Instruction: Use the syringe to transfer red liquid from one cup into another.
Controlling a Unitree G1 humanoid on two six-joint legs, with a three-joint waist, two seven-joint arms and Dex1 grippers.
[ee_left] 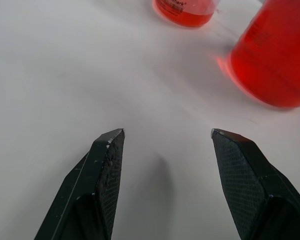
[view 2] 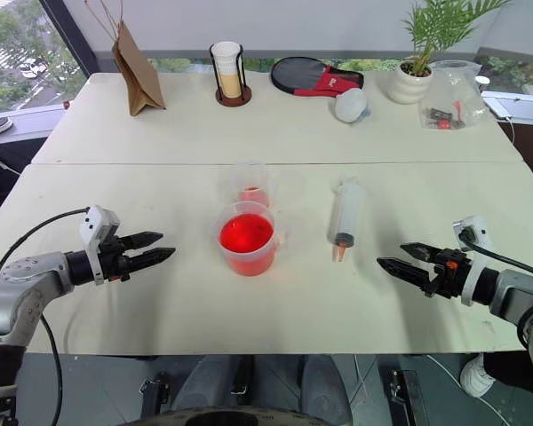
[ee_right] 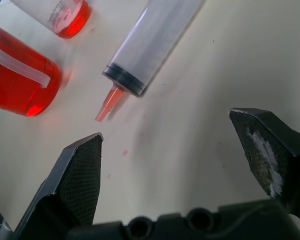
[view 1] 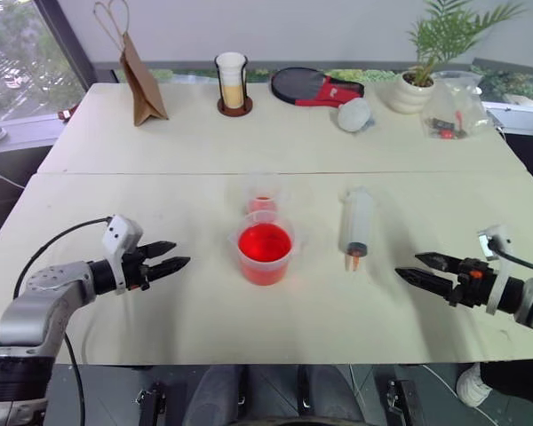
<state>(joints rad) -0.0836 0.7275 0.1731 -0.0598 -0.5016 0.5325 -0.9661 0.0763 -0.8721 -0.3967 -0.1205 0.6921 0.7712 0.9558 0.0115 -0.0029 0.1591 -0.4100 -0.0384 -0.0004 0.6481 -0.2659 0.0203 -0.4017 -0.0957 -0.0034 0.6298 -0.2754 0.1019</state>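
left gripper (view 1: 176, 256) spread, right gripper (view 1: 411, 267) spread, syringe (view 1: 356, 224) lying untouched between cups and right gripper

Along the far edge of the table (view 1: 160, 151) stand a paper bag (view 1: 142, 84), a glass (view 1: 232, 82) with beige contents, a black-and-red paddle case (view 1: 315, 87), a pale ball (view 1: 354, 114), a potted plant (view 1: 417, 84) and a clear bag (view 1: 456, 111).

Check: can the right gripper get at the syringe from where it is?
Probably yes. The right gripper is open and empty, and only bare table lies between it and the syringe, which lies flat beside the cups.
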